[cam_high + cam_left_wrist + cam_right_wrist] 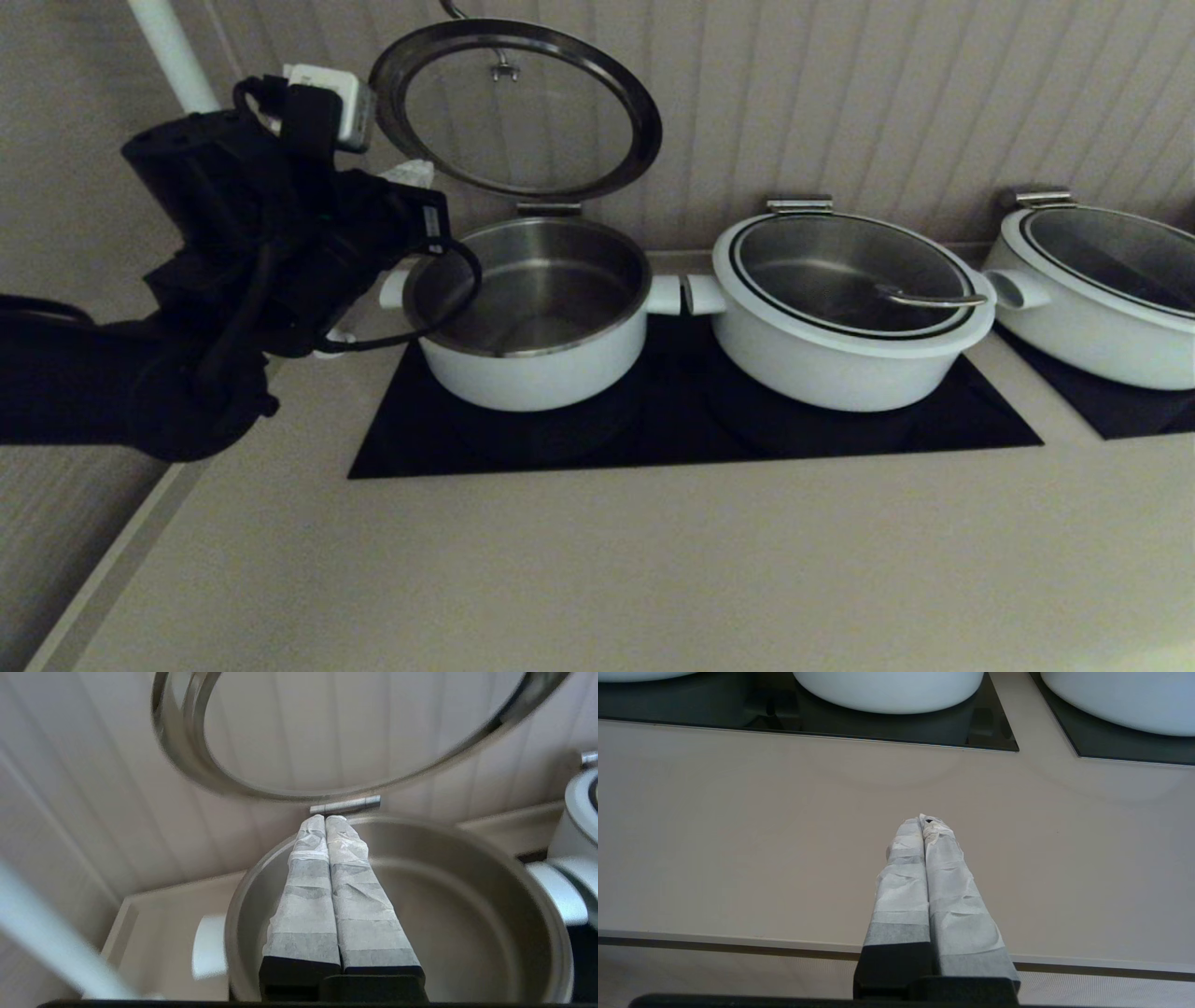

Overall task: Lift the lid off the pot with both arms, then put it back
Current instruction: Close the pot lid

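The deep white pot (523,369) stands open on the left of the black cooktop (691,439). Its glass lid (518,121) is raised, standing tilted above the pot's back rim against the wall, joined to a steel hinge (549,208). My left gripper (411,174) is shut and empty. It hovers over the pot's left side, apart from the lid. In the left wrist view the gripper (325,819) points at the hinge (345,805), with the lid's rim (196,760) above and the steel pot interior (467,914) below. My right gripper (923,820) is shut and empty above the beige counter.
Two wider white pots (845,364) (1102,336) with lids on stand to the right. A ribbed wall runs close behind the pots. A white pole (173,51) stands at upper left. The beige counter (597,560) stretches in front, its front edge (738,940) below the right gripper.
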Motion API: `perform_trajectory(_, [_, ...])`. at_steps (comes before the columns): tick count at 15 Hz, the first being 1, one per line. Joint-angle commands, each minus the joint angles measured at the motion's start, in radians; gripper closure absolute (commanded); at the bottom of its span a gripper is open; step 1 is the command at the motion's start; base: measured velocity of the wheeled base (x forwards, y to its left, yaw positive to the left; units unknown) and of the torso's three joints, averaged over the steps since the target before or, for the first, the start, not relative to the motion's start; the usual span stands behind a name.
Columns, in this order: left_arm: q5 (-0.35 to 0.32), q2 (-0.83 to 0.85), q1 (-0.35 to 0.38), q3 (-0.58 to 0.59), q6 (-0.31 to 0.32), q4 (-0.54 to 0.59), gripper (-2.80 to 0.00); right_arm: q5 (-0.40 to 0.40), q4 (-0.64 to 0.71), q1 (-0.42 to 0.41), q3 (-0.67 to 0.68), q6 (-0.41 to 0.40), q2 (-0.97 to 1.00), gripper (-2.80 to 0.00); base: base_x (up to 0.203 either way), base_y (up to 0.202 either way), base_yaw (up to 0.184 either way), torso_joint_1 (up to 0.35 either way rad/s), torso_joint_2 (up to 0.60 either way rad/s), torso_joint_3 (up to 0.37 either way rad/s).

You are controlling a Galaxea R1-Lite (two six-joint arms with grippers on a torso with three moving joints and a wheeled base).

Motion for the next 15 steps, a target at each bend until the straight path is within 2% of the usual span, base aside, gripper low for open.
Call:
perform_trajectory(1, [0.003,-0.059,0.002,0.066,0.003,-0.006,0.00,0.001,0.000,0.000,0.000,-0.001,0.001,0.00,0.000,0.000,0.000,0.000,0.00,0.000])
perform_trajectory(8, [0.003,-0.165,0.030,0.203,0.002,-0.006,0.00,0.001,0.000,0.000,0.000,-0.001,0.001,0.00,0.000,0.000,0.000,0.000,0.00,0.000])
perform_trajectory(12, [0.002,-0.211,0.052,0.235,0.000,-0.006,0.00,0.001,0.000,0.000,0.000,-0.001,0.001,0.00,0.000,0.000,0.000,0.000,0.00,0.000])
perform_trajectory(15, [0.001,-0.282,0.060,0.324,0.000,-0.005,0.00,0.001,0.000,0.000,0.000,-0.001,0.001,0.00,0.000,0.000,0.000,0.000,0.00,0.000])
